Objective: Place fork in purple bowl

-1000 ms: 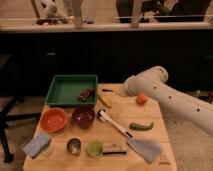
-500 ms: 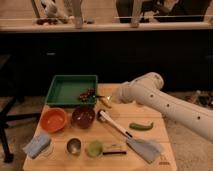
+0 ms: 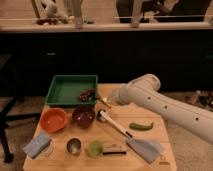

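The purple bowl point(image 3: 83, 116) stands on the wooden table point(image 3: 150, 135), left of centre and just in front of the green tray. A small pale block with a dark edge lies flat near the table's front edge, beside a small green cup. My gripper point(image 3: 110, 99) hangs at the end of the white arm reaching in from the right. It is shut, just off the tray's right front corner and above a yellow stick point(image 3: 104, 102). It is behind and to the right of the purple bowl. It seems to hold a slim utensil, likely the fork.
An orange bowl point(image 3: 53, 120) sits left of the purple one. The green tray point(image 3: 70, 85) holds a small dark reddish item point(image 3: 86, 94). A long white-handled utensil point(image 3: 117, 126), a green pepper point(image 3: 141, 126), a steel cup point(image 3: 74, 146), a green cup point(image 3: 95, 148) and a blue cloth point(image 3: 39, 145) lie around.
The arm has swung a little to the left, bringing the gripper closer to the tray's right front corner. The objects on the table have stayed put.
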You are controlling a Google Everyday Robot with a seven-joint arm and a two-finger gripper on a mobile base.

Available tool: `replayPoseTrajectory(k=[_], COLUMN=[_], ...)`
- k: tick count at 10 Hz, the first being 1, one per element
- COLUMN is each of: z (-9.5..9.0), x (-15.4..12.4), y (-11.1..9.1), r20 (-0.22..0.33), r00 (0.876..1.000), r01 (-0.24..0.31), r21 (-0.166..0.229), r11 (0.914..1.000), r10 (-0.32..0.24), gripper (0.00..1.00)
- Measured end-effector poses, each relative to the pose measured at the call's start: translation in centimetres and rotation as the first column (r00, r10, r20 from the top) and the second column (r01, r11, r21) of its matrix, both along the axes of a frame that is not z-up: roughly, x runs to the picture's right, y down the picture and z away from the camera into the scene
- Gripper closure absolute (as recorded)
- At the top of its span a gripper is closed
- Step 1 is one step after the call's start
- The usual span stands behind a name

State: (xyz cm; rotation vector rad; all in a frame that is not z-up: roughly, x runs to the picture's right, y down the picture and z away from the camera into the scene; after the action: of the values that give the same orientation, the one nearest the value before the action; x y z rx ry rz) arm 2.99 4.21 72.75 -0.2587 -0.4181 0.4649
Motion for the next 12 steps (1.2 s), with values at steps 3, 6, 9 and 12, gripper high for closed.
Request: replayPoseTrajectory(k=[3,6,9,12], z=[0.0,-0.1,-1.1,-1.8], x=[0.1,-0.3,-3.1,-5.3], y=[0.0,-0.3,-1.0,-0.5], r20=[-0.001,0.020,0.087,0.181], r00=[1.000,1.000,0.996,0.983], r01=[-0.001,-0.014,-0.009,-0.024], r21=[-0.001,0.013,0.040,0.032], r11=[1.0000,0.9998,0.9992,0.9992], r10=[0.001,0.014,0.005,0.018], gripper=[1.00,1.00,1.00,1.00])
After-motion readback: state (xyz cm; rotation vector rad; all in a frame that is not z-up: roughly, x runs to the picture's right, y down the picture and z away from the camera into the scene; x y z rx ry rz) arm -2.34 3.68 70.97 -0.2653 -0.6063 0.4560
